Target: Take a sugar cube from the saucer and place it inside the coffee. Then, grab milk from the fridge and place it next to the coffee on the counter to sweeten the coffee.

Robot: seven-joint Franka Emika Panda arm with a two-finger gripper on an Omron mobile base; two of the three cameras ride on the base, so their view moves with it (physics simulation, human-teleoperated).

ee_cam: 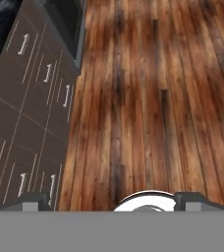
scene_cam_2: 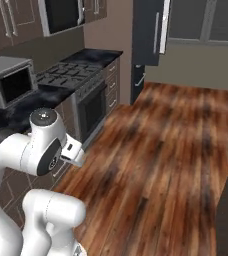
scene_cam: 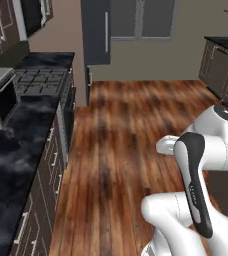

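A simulated kitchen with a wide wooden plank floor running down the middle; the white arm is folded up close over its base at the near edge of both base views, elbow high; in the hand view the gripper points down at the floor, its 2 dark fingertips standing far apart at the bottom edge with nothing between them, so the tool is released and empty; beside the arm, along the room's left side, runs the counter, black with faint white veins, over taupe drawer fronts with small pale handles; further along it sits a grey microwave, then a gas stove with dark grates and an oven door below; taupe wall cupboards hang above; beyond the stove, at the end of the counter run, stands the fridge, a tall dark appliance with a long grey bar handle, its door open; a pale window is set in the far wall; a second dark counter with cupboards lies far off on the right
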